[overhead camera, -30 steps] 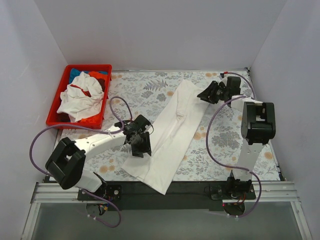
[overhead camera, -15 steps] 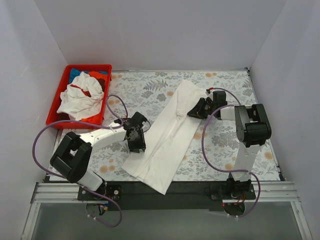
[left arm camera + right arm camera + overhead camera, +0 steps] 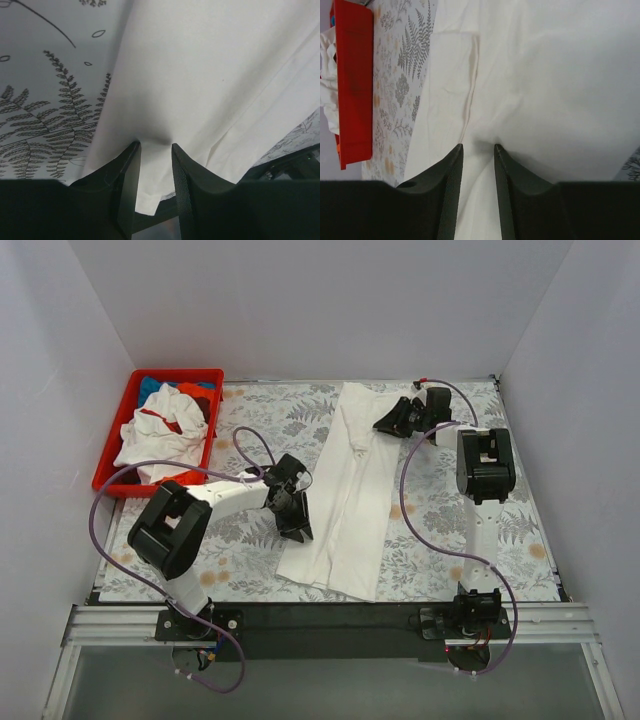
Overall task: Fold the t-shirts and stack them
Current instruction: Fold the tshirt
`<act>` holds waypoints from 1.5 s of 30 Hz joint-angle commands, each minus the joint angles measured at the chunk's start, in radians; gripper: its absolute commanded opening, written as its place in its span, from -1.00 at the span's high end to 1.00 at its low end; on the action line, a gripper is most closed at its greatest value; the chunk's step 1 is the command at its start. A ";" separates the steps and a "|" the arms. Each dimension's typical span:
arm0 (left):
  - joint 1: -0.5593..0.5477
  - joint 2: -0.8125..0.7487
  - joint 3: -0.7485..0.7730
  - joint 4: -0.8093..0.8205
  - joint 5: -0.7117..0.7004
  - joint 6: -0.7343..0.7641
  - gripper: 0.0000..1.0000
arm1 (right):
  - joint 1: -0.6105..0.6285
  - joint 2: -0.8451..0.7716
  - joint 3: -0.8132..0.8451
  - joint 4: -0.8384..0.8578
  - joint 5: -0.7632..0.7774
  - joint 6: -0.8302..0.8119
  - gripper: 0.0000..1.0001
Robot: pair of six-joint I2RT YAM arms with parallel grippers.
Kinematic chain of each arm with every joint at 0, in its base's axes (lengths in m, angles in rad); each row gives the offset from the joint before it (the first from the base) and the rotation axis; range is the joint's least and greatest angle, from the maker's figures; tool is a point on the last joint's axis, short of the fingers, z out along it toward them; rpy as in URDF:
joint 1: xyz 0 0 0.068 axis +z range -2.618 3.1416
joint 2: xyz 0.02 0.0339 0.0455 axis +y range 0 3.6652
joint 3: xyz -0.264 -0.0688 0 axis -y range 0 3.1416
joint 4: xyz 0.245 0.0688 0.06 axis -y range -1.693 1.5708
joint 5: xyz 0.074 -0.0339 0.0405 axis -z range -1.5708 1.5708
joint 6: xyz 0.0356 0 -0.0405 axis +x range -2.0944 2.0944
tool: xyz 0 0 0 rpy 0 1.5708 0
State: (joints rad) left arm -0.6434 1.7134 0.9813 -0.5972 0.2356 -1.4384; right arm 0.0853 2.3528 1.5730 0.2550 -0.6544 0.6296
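A white t-shirt (image 3: 345, 495), folded into a long narrow strip, lies flat on the floral table covering (image 3: 450, 510) at the centre of the top view. Its long axis runs almost straight up and down the frame, with a slight tilt. The far end sits at upper centre, a little to the right and near the back edge of the table. The near end sits at lower centre, a little to the left and close to the front edge. The near end is the wider of the two (the strip flares towards the bottom of the frame).

The left gripper (image 3: 298, 528) is at the strip's left edge, in the lower-centre part of the frame. In the left wrist view its fingers (image 3: 127, 175) are apart, with the tips on the white cloth, which lies unpinched between them.

The right gripper (image 3: 382, 427) is at the strip's right edge near the far end, at upper centre-right. In the right wrist view its fingers (image 3: 451, 185) are apart, with the tips on the same cloth. A seam line runs up the frame from just left of the fingertips.

A red bin (image 3: 180, 373) stands at upper left, well apart from the strip. It holds a heap of other t-shirts (image 3: 160, 440): a white one with red trim on top, with blue and orange-red cloth at the back.
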 commanded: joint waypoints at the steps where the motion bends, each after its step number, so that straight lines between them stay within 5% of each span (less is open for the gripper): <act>1: -0.009 0.043 0.002 0.033 0.045 0.000 0.39 | -0.013 0.020 0.100 -0.075 0.010 -0.051 0.22; 7: -0.021 -0.049 -0.015 0.033 0.035 -0.039 0.34 | -0.010 -0.216 -0.088 -0.092 0.038 -0.088 0.16; 12: -0.022 -0.188 -0.024 -0.022 -0.103 -0.060 0.24 | 0.024 -0.513 -0.424 -0.089 0.071 -0.082 0.16; 22: -0.042 -0.373 -0.190 -0.026 -0.334 -0.076 0.04 | 0.338 -0.935 -0.904 0.004 0.189 0.057 0.00; 31: -0.042 -0.394 -0.156 0.048 -0.481 0.056 -0.11 | 0.545 -0.983 -1.076 0.193 0.338 0.244 -0.16; 45: -0.042 -0.253 -0.144 0.158 -0.352 0.177 -0.06 | 0.646 -0.811 -1.074 0.332 0.368 0.343 -0.15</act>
State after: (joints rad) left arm -0.6830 1.4330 0.8185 -0.4732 -0.1448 -1.2964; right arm 0.7200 1.5185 0.4763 0.5213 -0.3168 0.9455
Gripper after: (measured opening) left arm 0.534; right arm 0.578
